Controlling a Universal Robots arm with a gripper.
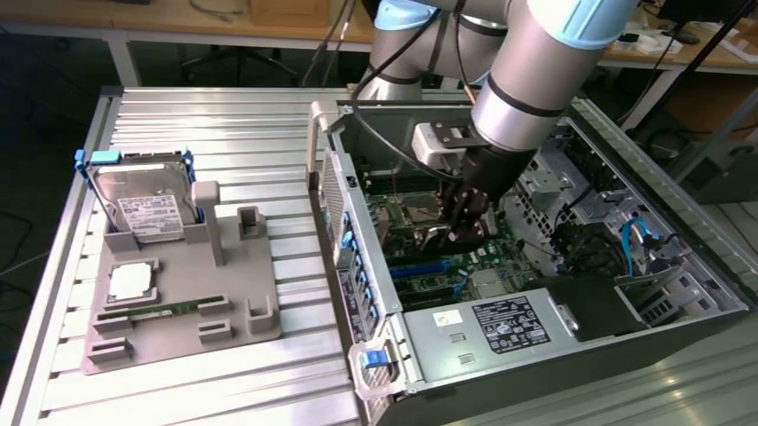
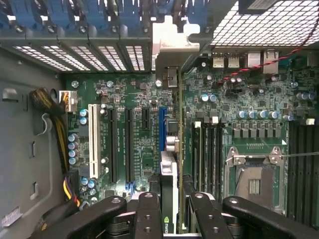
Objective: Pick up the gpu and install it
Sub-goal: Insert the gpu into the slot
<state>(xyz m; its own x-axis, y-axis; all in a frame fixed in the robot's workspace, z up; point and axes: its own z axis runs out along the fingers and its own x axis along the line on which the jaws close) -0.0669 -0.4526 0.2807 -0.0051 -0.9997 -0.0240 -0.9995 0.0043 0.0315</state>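
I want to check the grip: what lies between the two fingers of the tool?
In the wrist view, the gpu stands edge-on between the fingers of the tool, over the blue slot.

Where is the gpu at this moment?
The gpu is held on edge in the tool inside the open computer case, above the motherboard, lined up with the blue expansion slot.

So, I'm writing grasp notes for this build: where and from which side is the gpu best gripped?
Grip its upper long edge, pinching across the two flat faces and coming straight down over the motherboard. The gpu stands on edge, so its faces give parallel surfaces, and the bracket end and the slot-facing edge should stay free. The end effector holds it this way.
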